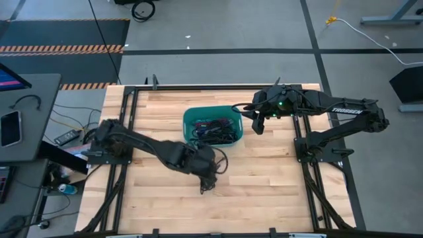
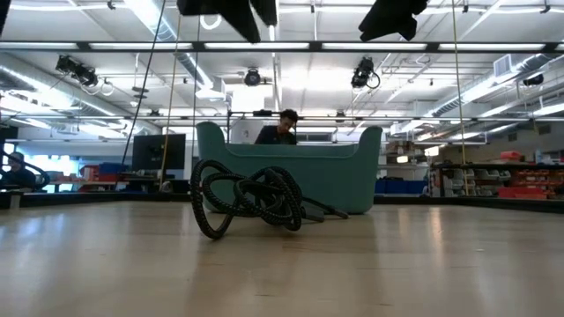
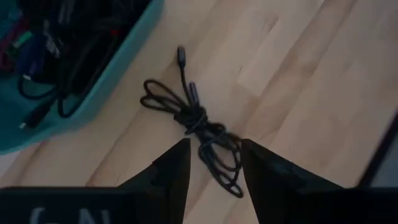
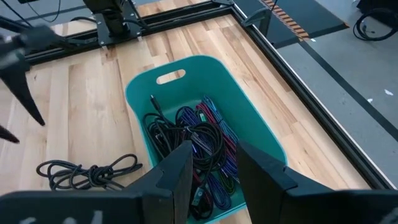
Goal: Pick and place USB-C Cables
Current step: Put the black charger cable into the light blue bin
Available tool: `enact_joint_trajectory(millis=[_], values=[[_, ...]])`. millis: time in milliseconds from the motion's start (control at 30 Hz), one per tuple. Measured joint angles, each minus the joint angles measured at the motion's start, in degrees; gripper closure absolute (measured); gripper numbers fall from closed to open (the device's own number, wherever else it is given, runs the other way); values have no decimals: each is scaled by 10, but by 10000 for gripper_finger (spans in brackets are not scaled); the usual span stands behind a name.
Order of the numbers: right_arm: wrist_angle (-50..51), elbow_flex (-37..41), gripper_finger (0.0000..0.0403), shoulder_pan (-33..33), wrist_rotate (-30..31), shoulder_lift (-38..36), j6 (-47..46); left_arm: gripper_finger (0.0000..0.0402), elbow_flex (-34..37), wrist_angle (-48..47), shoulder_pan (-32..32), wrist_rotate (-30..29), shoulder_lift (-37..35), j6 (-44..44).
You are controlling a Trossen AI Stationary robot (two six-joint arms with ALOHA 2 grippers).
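1. While one black cable lies loose on the wooden desk just beside the teal bin, the rest of the USB-C cables sit tangled inside that bin: black, blue, purple and some magenta.
2. Above the lone cable hangs the left tool, its fingers parted with nothing between them; the cable's far loop shows in the gap below.
3. Just right of the bin the right tool hovers, fingers also apart and empty.
4. Handling, as a judgement: the cable looks light, thin and limp, so it will sag and swing once lifted, and its braided jacket should give fair grip.
5. Best hold is probably the knotted middle, where the strands cross and bunch; pinching a single end loop risks the bundle unravelling or slipping out.
6. Cables in the bin are intertwined, so lifting one may drag neighbours along.
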State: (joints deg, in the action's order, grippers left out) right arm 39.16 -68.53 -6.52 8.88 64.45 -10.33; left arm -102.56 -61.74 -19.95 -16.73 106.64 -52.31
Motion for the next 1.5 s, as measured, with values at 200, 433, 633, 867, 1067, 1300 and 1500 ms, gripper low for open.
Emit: enact_joint_trajectory(millis=[200, 433, 633, 867, 1067, 1300, 1500], values=[[2, 0, 273, 0, 0, 0, 0, 241, 0, -3, -2, -1, 54, -22], [4, 0, 273, 0, 0, 0, 0, 241, 0, -36, -2, 10, 93, -97], [6, 0, 273, 0, 0, 0, 0, 241, 0, -51, -9, 24, 111, -146], [8, 0, 273, 0, 0, 0, 0, 241, 0, -60, -18, 24, 120, -179], [8, 0, 273, 0, 0, 0, 0, 241, 0, -58, -18, 24, 120, -180], [8, 0, 273, 0, 0, 0, 0, 216, 0, -49, -20, 24, 120, -180], [8, 0, 273, 0, 0, 0, 0, 171, 0, -41, -29, 24, 120, -180]])
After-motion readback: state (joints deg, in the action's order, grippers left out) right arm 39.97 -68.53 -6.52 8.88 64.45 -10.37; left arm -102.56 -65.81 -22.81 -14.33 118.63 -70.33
